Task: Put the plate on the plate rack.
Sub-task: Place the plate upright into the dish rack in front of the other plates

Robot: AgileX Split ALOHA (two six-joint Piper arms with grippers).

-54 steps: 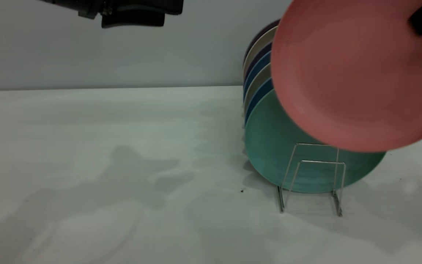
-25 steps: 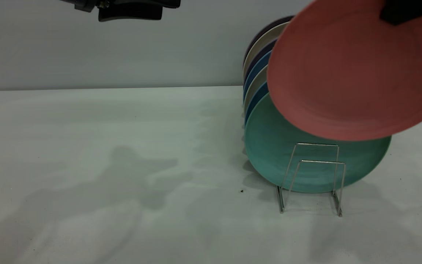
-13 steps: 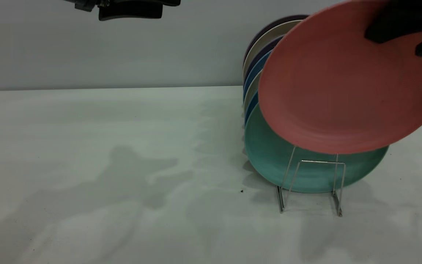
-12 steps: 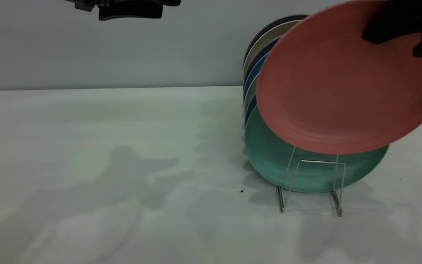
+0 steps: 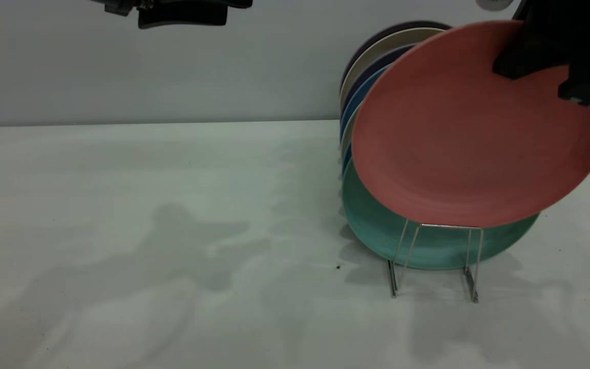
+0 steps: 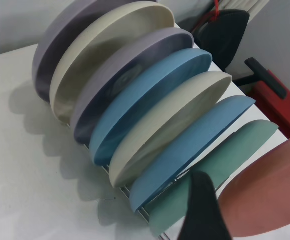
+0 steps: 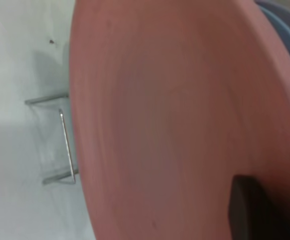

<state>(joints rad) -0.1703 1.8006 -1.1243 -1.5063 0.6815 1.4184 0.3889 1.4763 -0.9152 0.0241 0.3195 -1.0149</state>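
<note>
The salmon-pink plate point(image 5: 469, 133) hangs tilted in front of the teal-green plate point(image 5: 377, 225), with its lower edge just above the front loops of the silver wire plate rack point(image 5: 436, 256). My right gripper point(image 5: 541, 61) is shut on the plate's upper right rim, and one dark finger point(image 7: 249, 210) lies on the plate's face. The right wrist view is mostly filled by the plate point(image 7: 174, 115), with the rack's loops point(image 7: 60, 140) beyond its edge. My left gripper point(image 5: 182, 13) is parked high at the upper left. Its wrist view catches the plate's edge point(image 6: 269, 195).
Behind the teal-green plate point(image 6: 214, 175) several plates stand in the rack: blue point(image 6: 184, 150), cream point(image 6: 110, 60) and purple-grey point(image 6: 65, 40). A grey wall closes the back of the white table point(image 5: 146, 205). Red and black equipment point(image 6: 274, 100) sits beyond the plate row.
The right gripper has come down and to the left with the plate. The plate's lower edge now hides the top of the rack's rear loop. The left arm has stayed still.
</note>
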